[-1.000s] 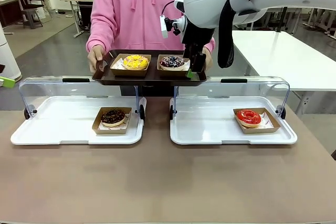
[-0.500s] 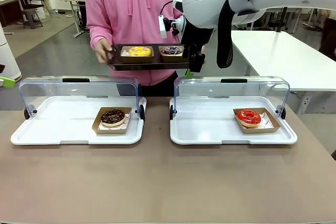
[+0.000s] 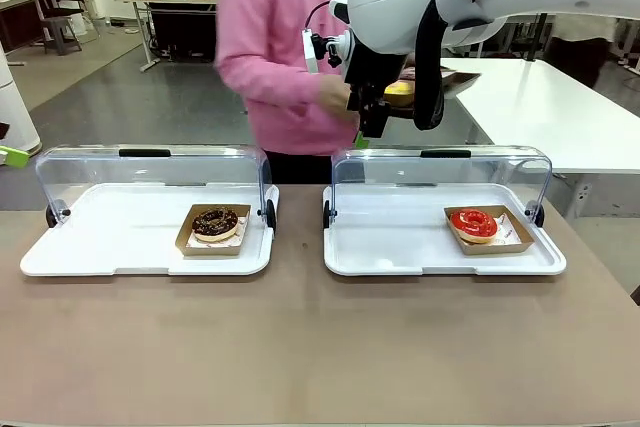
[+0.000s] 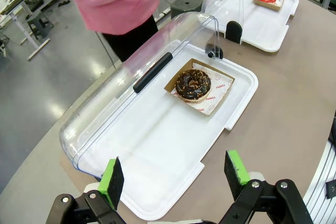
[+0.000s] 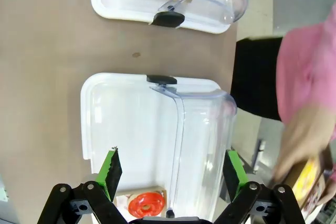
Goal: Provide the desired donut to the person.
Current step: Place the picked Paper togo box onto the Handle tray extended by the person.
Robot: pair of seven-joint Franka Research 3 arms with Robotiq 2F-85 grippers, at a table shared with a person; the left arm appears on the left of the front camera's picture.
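person [image 3: 285, 57] now turned, dark rectangular tray [image 3: 452, 78] rightward

Bright, even indoor lighting with soft shadows.
The person [image 3: 285, 57] is motion-blurred; clear lids [image 3: 150, 172] carry mild glare; wrist views curve at the edges.

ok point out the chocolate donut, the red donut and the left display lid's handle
chocolate donut [image 4: 193, 84]: left wrist view, on its sprinkled top icing
red donut [image 3: 473, 222]: front view, on its glazed ring
lid handle [image 4: 152, 72]: left wrist view, middle of the black bar
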